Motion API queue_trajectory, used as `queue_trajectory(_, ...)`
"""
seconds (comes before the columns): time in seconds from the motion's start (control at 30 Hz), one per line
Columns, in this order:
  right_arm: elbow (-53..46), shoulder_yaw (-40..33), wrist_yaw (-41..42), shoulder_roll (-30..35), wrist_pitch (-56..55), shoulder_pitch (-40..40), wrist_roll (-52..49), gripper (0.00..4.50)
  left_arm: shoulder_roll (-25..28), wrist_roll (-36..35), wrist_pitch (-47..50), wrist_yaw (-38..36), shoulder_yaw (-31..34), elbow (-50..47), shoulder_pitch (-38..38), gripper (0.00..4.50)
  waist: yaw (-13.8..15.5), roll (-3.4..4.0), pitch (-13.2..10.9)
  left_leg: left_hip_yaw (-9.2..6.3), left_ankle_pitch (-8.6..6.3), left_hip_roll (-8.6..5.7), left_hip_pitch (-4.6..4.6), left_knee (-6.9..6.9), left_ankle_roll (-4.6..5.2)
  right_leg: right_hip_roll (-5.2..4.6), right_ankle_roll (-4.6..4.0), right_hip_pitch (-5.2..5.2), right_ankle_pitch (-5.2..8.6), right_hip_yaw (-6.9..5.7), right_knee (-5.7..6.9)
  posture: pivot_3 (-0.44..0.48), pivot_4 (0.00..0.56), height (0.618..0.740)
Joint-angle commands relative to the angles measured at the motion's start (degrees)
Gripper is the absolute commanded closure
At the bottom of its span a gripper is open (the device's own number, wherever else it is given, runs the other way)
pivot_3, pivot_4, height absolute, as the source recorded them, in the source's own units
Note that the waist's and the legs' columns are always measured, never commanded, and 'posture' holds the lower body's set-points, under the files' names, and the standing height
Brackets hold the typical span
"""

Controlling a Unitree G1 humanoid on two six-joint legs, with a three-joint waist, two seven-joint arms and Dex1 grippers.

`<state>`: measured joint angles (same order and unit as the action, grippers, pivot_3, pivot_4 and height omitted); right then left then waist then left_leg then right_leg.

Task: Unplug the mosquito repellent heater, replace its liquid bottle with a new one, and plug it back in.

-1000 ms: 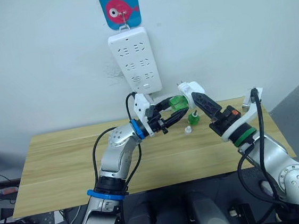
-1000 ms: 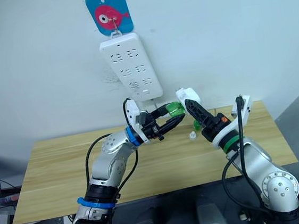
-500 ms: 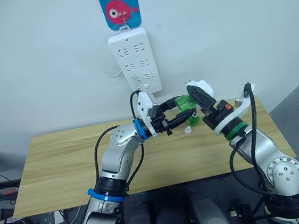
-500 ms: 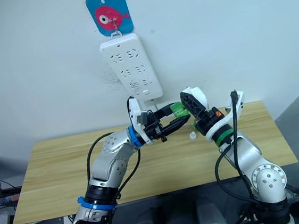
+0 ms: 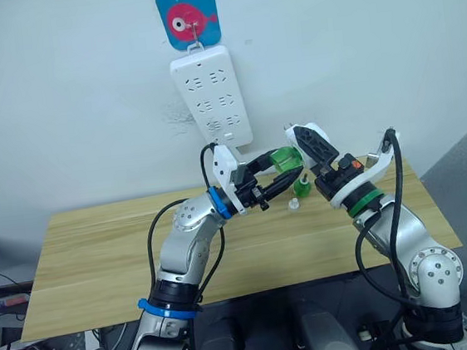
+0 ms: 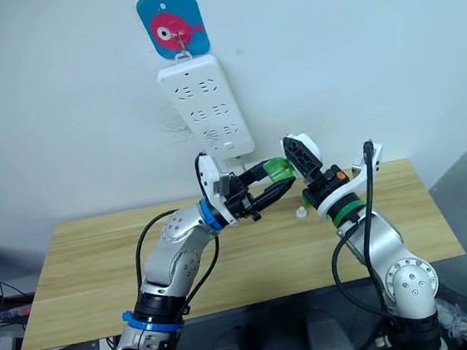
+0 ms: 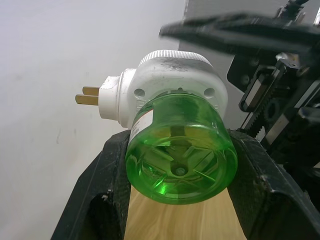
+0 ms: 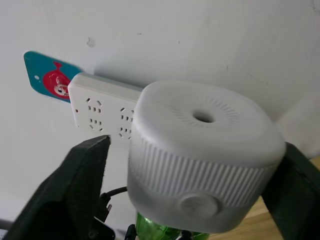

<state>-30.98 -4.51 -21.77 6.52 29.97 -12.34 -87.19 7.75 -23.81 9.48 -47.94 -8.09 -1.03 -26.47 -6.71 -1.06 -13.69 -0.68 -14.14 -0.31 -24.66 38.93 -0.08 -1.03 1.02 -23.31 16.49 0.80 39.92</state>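
White wall behind, w/ a power strip hung under a blue fish hook plaque; wooden counter below. Both hands met in mid-air above the counter's far edge, just under the strip.

Key relation: the mosquito repellent heater and its green liquid bottle sat on one shared axis running between the two hands. Right hand was open around the heater body, one finger each side of the ribbed rim. Left hand was closed on the bottle, fingers pressing both flanks, bottle base facing the left wrist cam. So heater lay straight ahead of the left hand, bottle straight ahead of the right. Bottle neck was seated in the heater; probably the twist step, can't tell if off or on.

Heater: white, rounded, vent hole in the face, two brass prongs sticking sideways, unplugged. Bottle: clear green. A second green bottle and small white cap sat on the counter below the hands.
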Motion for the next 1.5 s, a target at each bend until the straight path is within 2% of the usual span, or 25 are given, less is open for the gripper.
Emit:
queue_trajectory(0.03, -1.6, 0.0, 0.3, -0.5, -0.8, -0.9, -1.9, 1.45, -0.2, 0.0, -1.2, -0.2, -0.6, -2.2, 0.0, 2.22, 0.0, 0.00, 0.0, 0.00, 0.00, 0.00, 0.00, 0.00, 0.00, 0.00, 0.00, 0.00, 0.00, 0.00, 0.00, -0.242, 0.188, 0.740)
queue_trajectory(0.27, -1.7, 0.6, 0.2, -0.2, -0.4, -1.0, -2.9, 1.46, 0.4, -1.0, 0.2, -1.1, -0.5, -2.8, 0.9, 2.22, 0.0, 0.00, 0.0, 0.00, 0.00, 0.00, 0.00, 0.00, 0.00, 0.00, 0.00, 0.00, 0.00, 0.00, 0.00, -0.238, 0.191, 0.740)
queue_trajectory(0.37, -1.9, 0.7, 0.1, 0.2, -0.4, -0.7, -3.1, 1.46, 2.9, 1.7, -2.3, -2.0, -0.5, -1.3, 0.9, 1.13, 0.0, 0.00, 0.0, 0.00, 0.00, 0.00, 0.00, 0.00, 0.00, 0.00, 0.00, 0.00, 0.00, 0.00, 0.00, -0.237, 0.193, 0.740)
queue_trajectory(0.5, -2.5, 0.1, 0.6, 2.8, 0.3, -0.5, -2.5, 1.46, 7.1, 4.7, -5.1, -1.7, 1.1, -0.3, 2.2, 0.11, 0.0, 0.00, 0.0, -0.01, 0.00, 0.01, 0.01, -0.01, 0.00, 0.00, 0.00, 0.00, 0.00, -0.01, 0.01, -0.238, 0.197, 0.740)
queue_trajectory(0.6, -3.0, 0.0, 3.0, 9.3, 3.5, -0.8, -0.1, 1.46, 10.1, 4.2, -3.9, 0.6, 4.3, -2.3, 4.8, 0.09, -0.1, 0.01, 0.0, 0.02, -0.01, 0.00, 0.01, -0.01, 0.01, 0.00, 0.00, 0.00, 0.00, 0.03, -0.02, -0.229, 0.203, 0.740)
queue_trajectory(0.73, -4.5, 2.0, 9.2, 19.6, 8.2, -1.6, 8.3, 1.46, 12.7, 3.4, -1.2, 5.6, 9.7, -5.7, 8.8, 0.09, 0.2, 0.01, 0.0, 0.00, -0.02, 0.01, 0.01, -0.02, 0.03, -0.01, 0.00, -0.01, 0.00, 0.01, -0.04, -0.209, 0.208, 0.740)
queue_trajectory(0.83, -5.8, 3.8, 13.7, 23.6, 9.5, -3.1, 13.9, 1.46, 13.9, 1.6, 2.5, 9.6, 14.5, -6.0, 9.2, 0.09, 0.3, 0.01, 0.0, -0.04, -0.01, 0.02, 0.01, -0.02, 0.03, -0.01, 0.00, -0.01, 0.00, -0.03, -0.02, -0.200, 0.209, 0.740)
queue_trajectory(0.93, -7.0, 5.3, 16.7, 25.2, 10.4, -5.1, 17.8, 1.46, 15.4, 1.5, 4.0, 11.4, 17.3, -2.8, 6.6, 0.09, 0.5, 0.00, 0.0, -0.07, -0.01, 0.02, 0.02, -0.01, 0.02, 0.00, 0.01, -0.01, 0.01, -0.06, 0.01, -0.182, 0.210, 0.740)
queue_trajectory(1.03, -7.8, 6.9, 18.5, 25.5, 11.2, -7.6, 21.4, 1.46, 16.8, 1.3, 4.4, 9.9, 17.7, 3.1, 1.7, 0.09, 1.0, 0.00, 0.0, -0.07, -0.01, 0.00, 0.01, 0.00, 0.02, 0.00, 0.01, 0.00, 0.00, -0.09, 0.00, -0.181, 0.209, 0.740)
queue_trajectory(1.3, -9.9, 7.6, 20.5, 25.8, 14.7, -11.3, 25.5, 1.46, 17.7, 3.2, 1.3, 1.8, 14.7, 19.5, -12.1, 0.09, 1.8, -0.03, 0.0, -0.06, -0.02, -0.03, -0.01, 0.01, 0.02, -0.04, 0.00, 0.00, 0.00, -0.08, -0.05, -0.204, 0.211, 0.740)
queue_trajectory(1.5, -11.5, 6.6, 20.3, 25.6, 16.4, -11.3, 26.2, 1.46, 16.9, 4.0, -0.7, -4.5, 12.4, 27.6, -18.3, 0.09, 1.5, -0.03, 0.0, -0.06, -0.02, -0.02, -0.02, 0.00, 0.03, -0.03, 0.00, -0.01, 0.00, -0.08, -0.05, -0.221, 0.211, 0.740)
